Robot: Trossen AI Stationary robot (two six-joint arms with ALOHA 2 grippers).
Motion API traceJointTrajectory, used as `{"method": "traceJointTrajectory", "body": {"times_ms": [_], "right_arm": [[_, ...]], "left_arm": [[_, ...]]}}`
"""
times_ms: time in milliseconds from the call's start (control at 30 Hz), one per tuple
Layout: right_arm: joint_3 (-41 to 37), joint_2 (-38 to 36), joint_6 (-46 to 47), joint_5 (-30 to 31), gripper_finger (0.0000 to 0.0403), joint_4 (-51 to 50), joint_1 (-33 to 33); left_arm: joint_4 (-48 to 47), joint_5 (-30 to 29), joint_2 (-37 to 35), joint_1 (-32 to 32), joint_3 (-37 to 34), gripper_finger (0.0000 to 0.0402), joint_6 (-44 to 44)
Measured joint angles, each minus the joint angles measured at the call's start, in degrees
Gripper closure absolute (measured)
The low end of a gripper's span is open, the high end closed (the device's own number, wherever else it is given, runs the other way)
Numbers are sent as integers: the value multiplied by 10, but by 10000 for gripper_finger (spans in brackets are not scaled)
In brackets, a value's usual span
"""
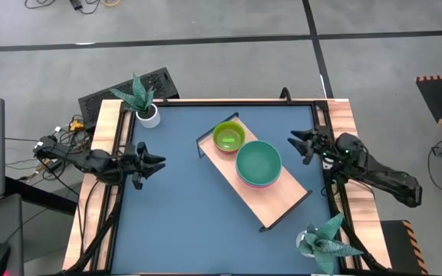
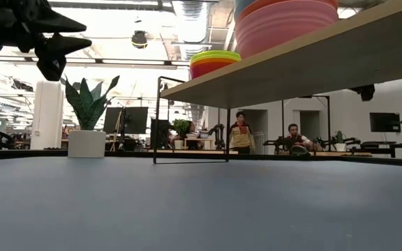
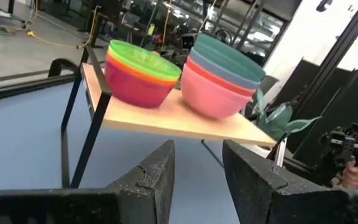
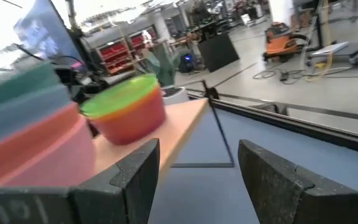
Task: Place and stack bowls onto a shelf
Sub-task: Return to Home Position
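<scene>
The light wood shelf (image 1: pixel 261 201) with its thin black frame stands slantwise on the blue table. On it sit two stacks of bowls: a small stack topped by a yellow-green bowl (image 1: pixel 228 136) over orange and red ones (image 3: pixel 135 87), and a larger stack topped by a teal bowl (image 1: pixel 258 162) over blue and pink ones (image 3: pixel 213 93). My left gripper (image 1: pixel 156 162) hovers mostly shut near the table's left edge, pointing at the shelf. My right gripper (image 1: pixel 299 146) hovers open near the right edge, close to the teal stack. Both hold nothing.
A white pot with a spiky plant (image 1: pixel 146 111) stands at the far left corner, and a second plant (image 1: pixel 324 244) at the near right corner. Wooden rails (image 1: pixel 107 146) line both table sides. Open blue tabletop (image 1: pixel 183 222) lies between my left gripper and the shelf. People sit in the room behind.
</scene>
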Motion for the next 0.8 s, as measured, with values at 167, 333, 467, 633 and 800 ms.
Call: {"method": "traceJointTrajectory", "body": {"times_ms": [167, 333, 467, 633, 800], "right_arm": [[-33, 0, -11, 8, 158, 25, 0], [-67, 2, -21, -3, 158, 84, 1], [-67, 0, -44, -4, 158, 82, 7], [-67, 6, -46, -6, 158, 79, 10], [-68, 5, -46, -6, 158, 78, 20]], "left_arm": [[-24, -2, 0, 0, 0, 283, 5], [-61, -3, 0, 0, 0, 283, -9], [-89, -5, 0, 0, 0, 283, -20], [-30, -9, -4, 0, -55, 283, -32], [-12, -5, -1, 0, -72, 283, -35]]}}
